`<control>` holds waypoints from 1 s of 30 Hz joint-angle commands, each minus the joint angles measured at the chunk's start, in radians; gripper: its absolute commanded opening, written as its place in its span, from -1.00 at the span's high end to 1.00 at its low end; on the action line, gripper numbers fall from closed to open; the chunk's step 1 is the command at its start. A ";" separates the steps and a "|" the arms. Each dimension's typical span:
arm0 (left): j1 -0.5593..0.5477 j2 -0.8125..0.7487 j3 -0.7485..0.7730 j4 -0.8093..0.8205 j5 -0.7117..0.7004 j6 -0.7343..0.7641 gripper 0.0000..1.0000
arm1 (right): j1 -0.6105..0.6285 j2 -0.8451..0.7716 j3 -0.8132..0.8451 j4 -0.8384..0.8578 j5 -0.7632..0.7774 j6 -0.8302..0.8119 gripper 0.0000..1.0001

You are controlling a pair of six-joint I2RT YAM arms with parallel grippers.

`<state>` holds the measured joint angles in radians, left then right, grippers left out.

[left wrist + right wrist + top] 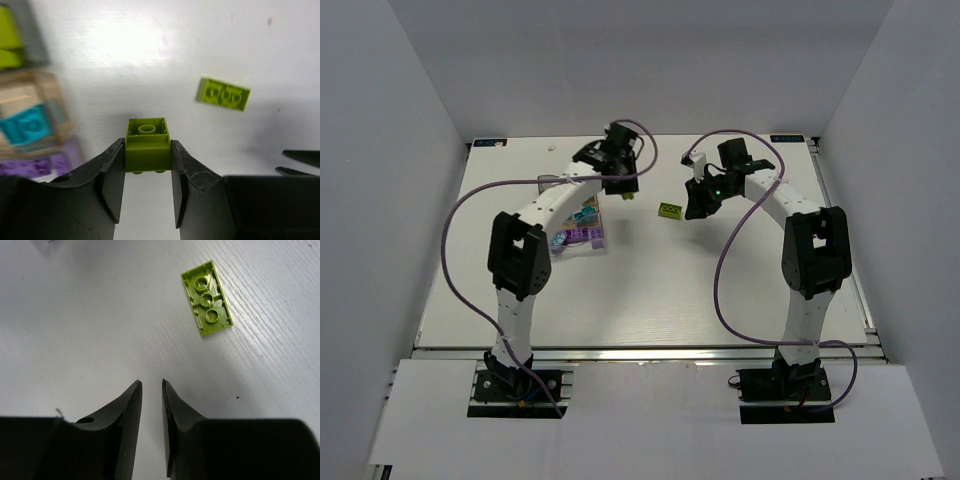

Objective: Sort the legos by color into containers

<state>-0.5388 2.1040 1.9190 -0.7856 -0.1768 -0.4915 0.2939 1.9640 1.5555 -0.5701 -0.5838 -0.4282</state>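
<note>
Left gripper (147,150): closed on a small lime green lego, the clamped brick (147,142), with one finger pad flat against each side of it.
Clamped brick: sits right at the fingertips. A hollow face with one round tube shows at its far end. It is held clear of the table (650,290).
Right gripper (151,390): jaws stand almost together with only a slim gap and nothing between them. The fingertips point at bare table.
Loose brick (206,298): lime green and flat, lying upside down so that three round tubes show. It rests on the table, apart from the right fingertips, ahead of them and off to one side in the right wrist view. From above it lies between the two grippers, nearer the right one.
Containers (603,244): on the left part of the table, partly under the left forearm, near the left gripper.
Contents seen: blurred in the left wrist view. A lime piece (7,37) lies in the grey bin, a cyan brick (22,127) in the tan bin, and purple bricks (40,164) in the bin beside that.
</note>
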 commanded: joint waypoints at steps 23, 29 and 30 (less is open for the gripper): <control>0.330 0.068 0.101 -0.023 -0.066 0.024 0.02 | -0.001 -0.016 0.058 -0.010 -0.016 -0.015 0.09; 0.341 0.054 0.115 -0.020 -0.061 0.018 -0.53 | 0.022 0.035 0.132 -0.050 0.004 -0.038 -0.03; 0.341 0.045 0.110 -0.018 -0.059 0.018 -0.55 | 0.028 0.042 0.138 -0.057 0.013 -0.047 -0.08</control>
<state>-0.2081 2.2013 1.9972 -0.8074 -0.2260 -0.4747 0.3031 1.9873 1.6409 -0.5972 -0.5785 -0.4446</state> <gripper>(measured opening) 0.766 0.530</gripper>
